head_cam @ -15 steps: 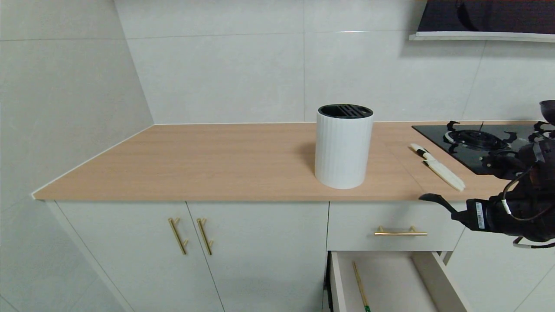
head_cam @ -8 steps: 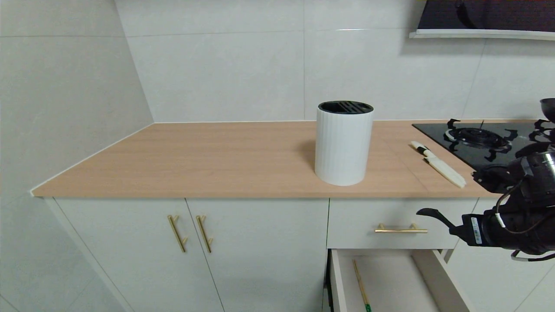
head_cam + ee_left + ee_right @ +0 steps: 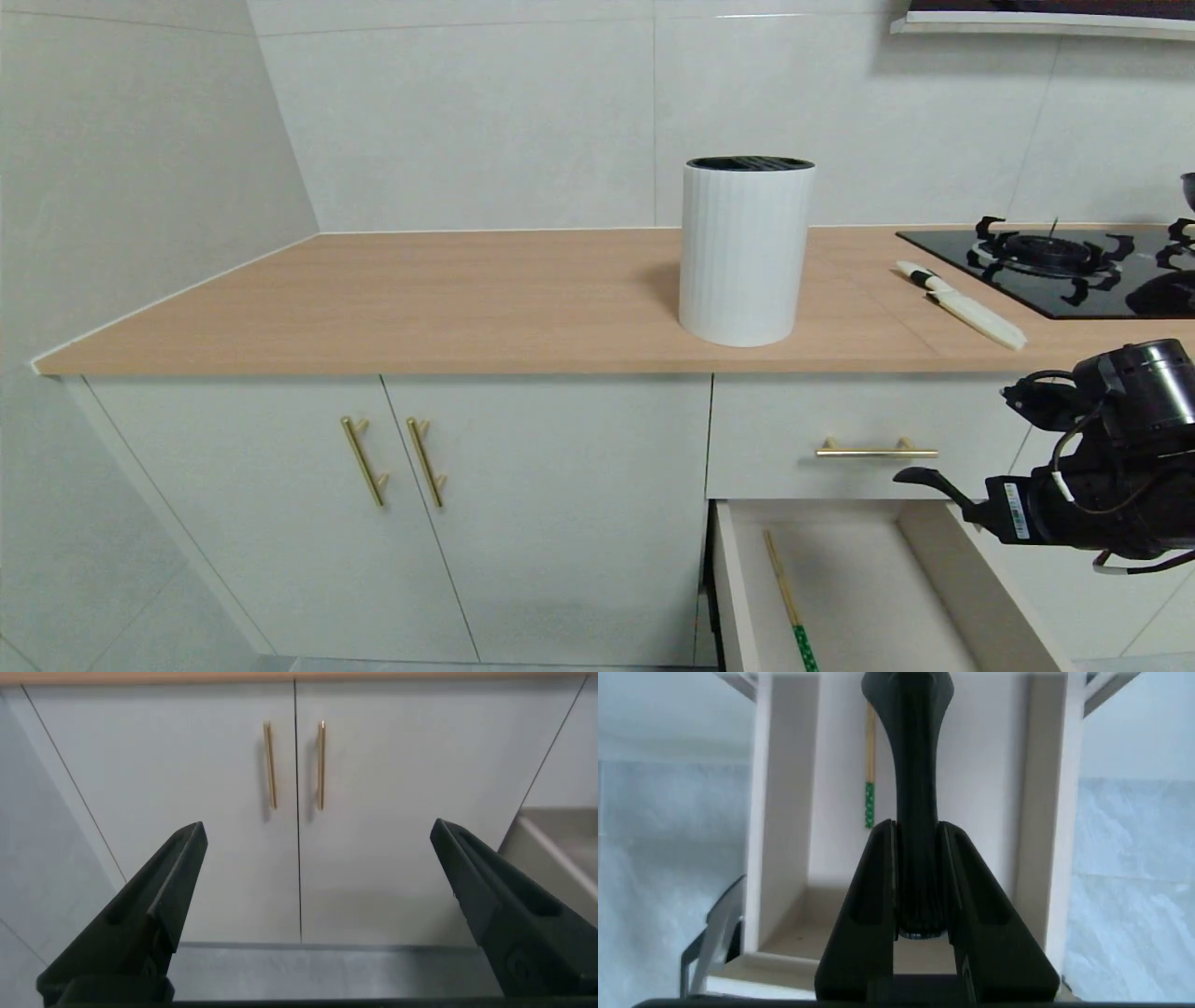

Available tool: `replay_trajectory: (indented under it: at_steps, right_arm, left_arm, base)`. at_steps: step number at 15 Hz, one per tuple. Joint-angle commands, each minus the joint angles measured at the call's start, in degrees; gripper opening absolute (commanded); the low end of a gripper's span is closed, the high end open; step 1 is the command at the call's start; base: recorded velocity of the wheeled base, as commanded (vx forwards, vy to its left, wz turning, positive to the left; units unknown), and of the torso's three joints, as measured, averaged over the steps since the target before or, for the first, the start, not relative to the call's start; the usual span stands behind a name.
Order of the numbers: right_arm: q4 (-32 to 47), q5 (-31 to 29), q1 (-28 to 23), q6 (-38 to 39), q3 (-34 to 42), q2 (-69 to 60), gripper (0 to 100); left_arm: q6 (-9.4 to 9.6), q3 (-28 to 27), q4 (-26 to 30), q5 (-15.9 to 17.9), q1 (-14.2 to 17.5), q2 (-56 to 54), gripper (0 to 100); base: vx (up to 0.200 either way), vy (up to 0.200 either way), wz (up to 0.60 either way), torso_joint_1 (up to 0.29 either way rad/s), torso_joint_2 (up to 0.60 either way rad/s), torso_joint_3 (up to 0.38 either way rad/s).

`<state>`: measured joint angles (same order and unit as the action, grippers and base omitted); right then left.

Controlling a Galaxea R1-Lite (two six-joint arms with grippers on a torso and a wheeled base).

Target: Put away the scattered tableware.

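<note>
My right gripper is shut on a black spoon-like utensil, held level just above the open drawer under the counter. In the right wrist view the utensil sticks out from between the shut fingers over the drawer's pale inside. A wooden chopstick with a green end lies along the drawer's left side, the chopstick beside the utensil. A cream-handled knife lies on the countertop near the stove. My left gripper is open, low before the cabinet doors.
A tall white ribbed holder with a black slotted top stands on the counter left of the knife. A black gas hob is at the far right. A shut drawer with a gold handle sits above the open one.
The head camera has dropped, shifting the whole picture. My right gripper with the black utensil has gone from counter-edge height down to the open drawer.
</note>
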<state>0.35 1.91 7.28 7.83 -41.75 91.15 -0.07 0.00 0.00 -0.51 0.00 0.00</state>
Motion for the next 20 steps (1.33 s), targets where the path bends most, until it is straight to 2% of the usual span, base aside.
replay_trajectory:
  at_steps: [1, 9, 16, 20]
  right_arm:
    - [0.0, 0.0, 0.0, 0.0, 0.0, 0.5, 0]
    - [-0.6, -0.1, 0.2, -1.4, 1.0, 1.7, 0]
    - [-1.8, -0.1, 0.3, -2.0, 1.4, 2.9, 0]
    - [-7.4, 0.0, 0.3, -1.8, 1.9, 11.2, 0]
  left_arm:
    - [-0.01, 0.0, 0.0, 0.0, 0.0, 0.1, 100]
    - [-0.01, 0.0, 0.0, 0.0, 0.0, 0.1, 100]
    - [-0.01, 0.0, 0.0, 0.0, 0.0, 0.1, 100]
    - [-0.01, 0.0, 0.0, 0.0, 0.0, 0.1, 100]
  base:
    - [0.0, 0.0, 0.0, -0.154, 0.47, 0.31]
    - [0.0, 0.0, 0.0, -0.119, 0.44, 0.309]
    - [0.0, 0.0, 0.0, -0.008, 0.03, 0.024]
    - [0.0, 0.0, 0.0, 0.0, 0.0, 0.0]
